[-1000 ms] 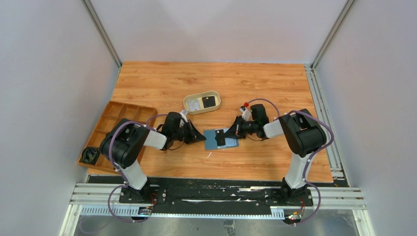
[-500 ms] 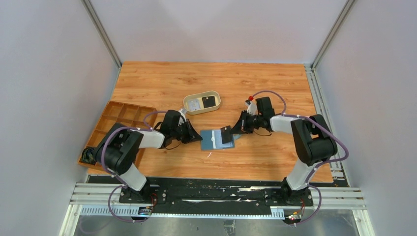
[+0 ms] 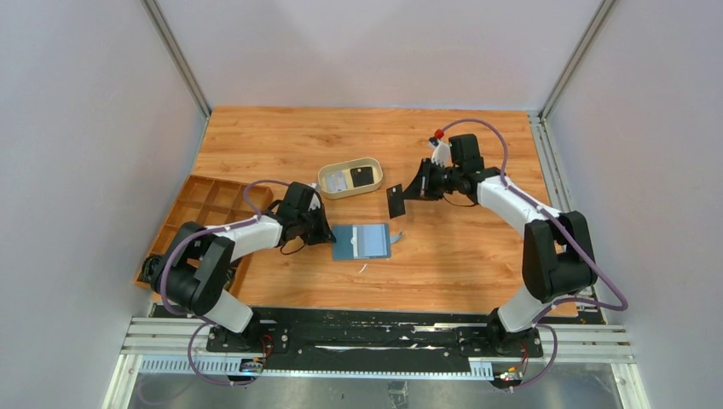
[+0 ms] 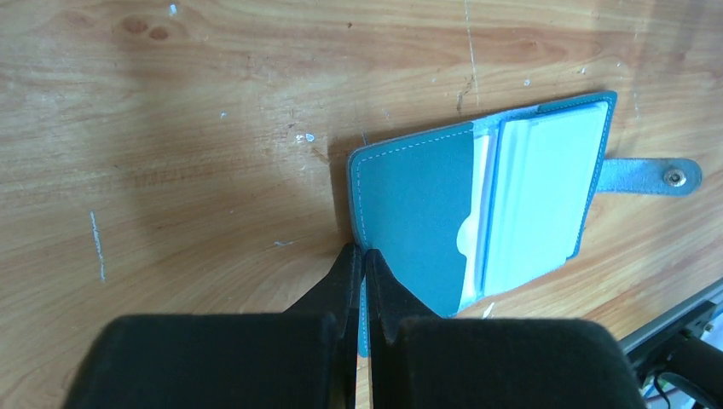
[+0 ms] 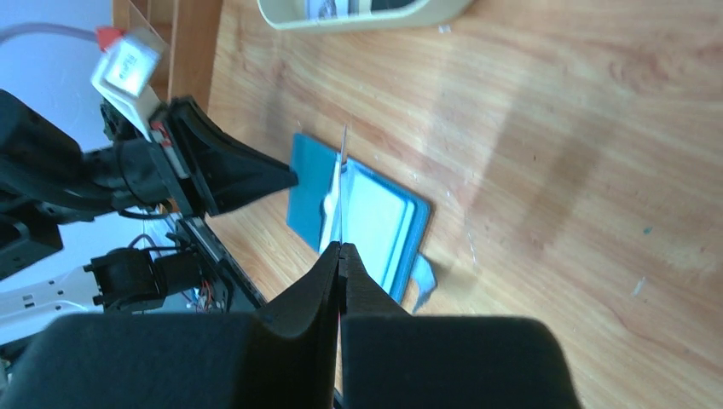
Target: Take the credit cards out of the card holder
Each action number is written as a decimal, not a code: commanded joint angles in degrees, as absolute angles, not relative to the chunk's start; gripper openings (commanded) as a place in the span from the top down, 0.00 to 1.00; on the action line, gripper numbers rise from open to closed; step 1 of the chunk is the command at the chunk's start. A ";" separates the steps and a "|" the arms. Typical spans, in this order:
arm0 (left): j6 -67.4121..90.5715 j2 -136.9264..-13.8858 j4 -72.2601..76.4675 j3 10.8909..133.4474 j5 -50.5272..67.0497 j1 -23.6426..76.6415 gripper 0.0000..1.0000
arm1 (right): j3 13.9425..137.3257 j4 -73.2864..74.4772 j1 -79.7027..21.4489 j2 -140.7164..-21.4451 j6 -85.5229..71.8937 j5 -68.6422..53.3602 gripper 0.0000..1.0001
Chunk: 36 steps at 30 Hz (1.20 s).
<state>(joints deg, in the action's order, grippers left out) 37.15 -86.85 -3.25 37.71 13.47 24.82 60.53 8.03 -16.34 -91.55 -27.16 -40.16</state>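
Note:
The teal card holder (image 3: 362,241) lies open on the table; it also shows in the left wrist view (image 4: 418,204) with a pale card (image 4: 541,200) in its right pocket and its snap tab (image 4: 652,175) sticking out. My left gripper (image 3: 326,234) is shut on the holder's left edge (image 4: 362,256). My right gripper (image 3: 407,192) is shut on one credit card (image 3: 396,201), which looks dark from above, and holds it in the air behind the holder. In the right wrist view the card (image 5: 344,170) stands edge-on above the holder (image 5: 379,221).
A beige oval tray (image 3: 373,164) behind the holder holds a pale card (image 3: 338,181) and a dark card (image 3: 362,176). A wooden compartment tray (image 3: 205,213) sits at the left edge with a black object (image 3: 156,268) at its near end.
My right gripper has lifted the card off the holder and carried it back and to the right. My left gripper has drawn the holder a little to the left.

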 commanded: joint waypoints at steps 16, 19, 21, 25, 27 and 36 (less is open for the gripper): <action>33.14 -88.26 -9.02 38.75 9.84 24.52 0.69 | 95.81 21.72 -19.33 -115.04 -26.81 -36.64 1.00; 33.13 -88.28 -8.84 38.60 9.79 24.52 0.65 | 101.26 23.76 -20.84 -119.06 -26.55 -35.64 1.00; 33.14 -88.25 -8.85 38.54 9.91 24.46 0.64 | 105.24 24.71 -21.68 -122.02 -26.65 -35.29 1.00; 32.83 -88.04 -9.11 38.58 10.10 24.03 0.60 | 110.25 25.48 -22.85 -126.18 -27.46 -35.09 1.00; 32.62 -87.54 -9.55 38.61 9.84 23.55 0.51 | 111.76 25.62 -23.27 -127.55 -27.73 -34.76 1.00; 31.73 -84.63 -11.93 37.53 8.10 21.19 0.14 | 114.54 25.75 -24.88 -132.67 -28.10 -33.05 1.00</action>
<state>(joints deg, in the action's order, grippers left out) 33.50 -85.17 -6.46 39.33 11.97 22.41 112.38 23.79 -23.53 -130.04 -27.55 -34.70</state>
